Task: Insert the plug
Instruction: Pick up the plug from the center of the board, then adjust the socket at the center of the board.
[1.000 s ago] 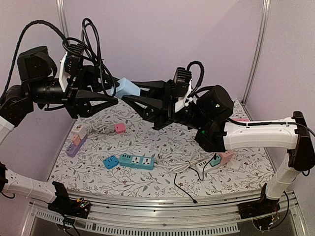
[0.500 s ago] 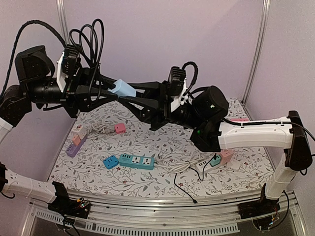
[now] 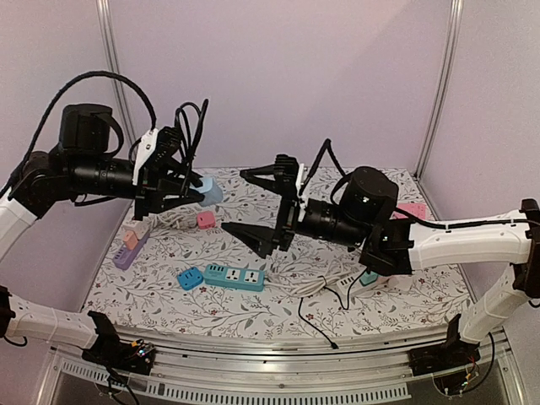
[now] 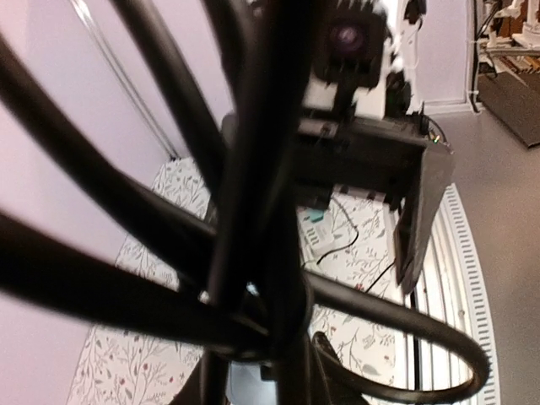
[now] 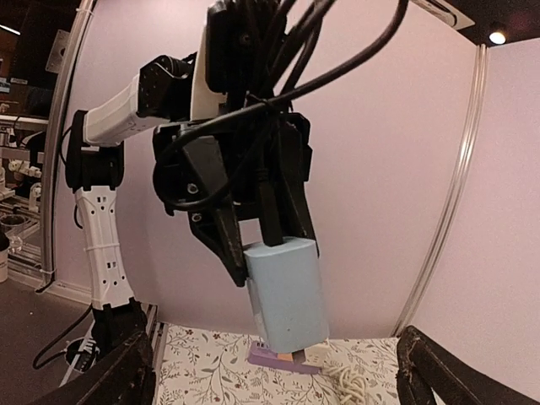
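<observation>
Above table (image 3: 152, 283), left gripper (image 3: 197, 191) horizontal, clamping blue plug (image 3: 210, 190); right gripper (image 3: 234, 202) facing it, jaws wide.

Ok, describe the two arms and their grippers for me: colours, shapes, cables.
Both arms have white tubular links joined by round black joint housings. The left gripper and right gripper are matte black with long, tapering fingers, each behind a white wrist plate. Thick black cables loop over the left wrist; a thinner one arcs over the right.

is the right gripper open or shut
Open: the right gripper has its fingers spread wide, nothing between them.
</observation>
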### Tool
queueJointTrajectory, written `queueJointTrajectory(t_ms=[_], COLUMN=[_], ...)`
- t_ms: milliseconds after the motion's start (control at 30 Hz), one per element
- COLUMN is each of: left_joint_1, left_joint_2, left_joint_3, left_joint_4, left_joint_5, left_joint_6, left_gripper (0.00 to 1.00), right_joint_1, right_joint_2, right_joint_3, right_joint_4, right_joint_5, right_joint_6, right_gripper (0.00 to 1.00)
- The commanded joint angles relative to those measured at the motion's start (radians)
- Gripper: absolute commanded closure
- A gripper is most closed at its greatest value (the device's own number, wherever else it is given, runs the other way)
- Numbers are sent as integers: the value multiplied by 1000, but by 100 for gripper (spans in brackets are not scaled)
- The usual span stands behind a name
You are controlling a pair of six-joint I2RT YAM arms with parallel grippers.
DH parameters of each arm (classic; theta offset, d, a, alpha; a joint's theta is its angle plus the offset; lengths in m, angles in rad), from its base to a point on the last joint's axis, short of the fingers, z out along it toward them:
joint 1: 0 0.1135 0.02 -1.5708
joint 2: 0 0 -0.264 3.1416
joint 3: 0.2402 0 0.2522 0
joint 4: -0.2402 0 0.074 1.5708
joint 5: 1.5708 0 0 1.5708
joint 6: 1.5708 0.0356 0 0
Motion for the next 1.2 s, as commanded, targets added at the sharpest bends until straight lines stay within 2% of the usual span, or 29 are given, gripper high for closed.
queueJointTrajectory(t_ms=[0, 100, 200, 333, 533, 667, 833, 967, 1033, 1167], left_joint_1=[136, 180, 204, 203, 226, 280, 310, 313, 312, 315], left_joint_2=[69, 126, 196, 332, 461, 530, 553, 557, 544, 535], left_joint_3=[-90, -184, -282, -336, -381, -402, -412, -401, -425, -470], left_joint_4=[-167, -142, -26, 60, 219, 249, 225, 54, 41, 135], left_joint_5=[73, 165, 246, 334, 331, 348, 339, 287, 247, 196], left_joint_6=[111, 243, 245, 275, 362, 432, 515, 622, 602, 498], left_gripper=[100, 100, 100, 100, 100, 100, 100, 100, 100, 100], right_joint_1=[-33, -66, -95, -125, -176, -198, -211, -221, -224, -225], right_joint_2=[-157, -219, -276, -353, -392, -356, -327, -305, -299, -285], right_joint_3=[-72, -162, -252, -355, -415, -406, -407, -396, -391, -380], right_joint_4=[-302, -345, -345, -344, -343, -340, -339, -337, -335, -331], right_joint_5=[191, 257, 313, 310, 240, 236, 217, 214, 203, 185], right_joint_6=[-61, -59, -58, -62, -80, -98, -109, -115, -116, -122], right_gripper=[1, 1, 1, 1, 1, 1, 1, 1, 1, 1])
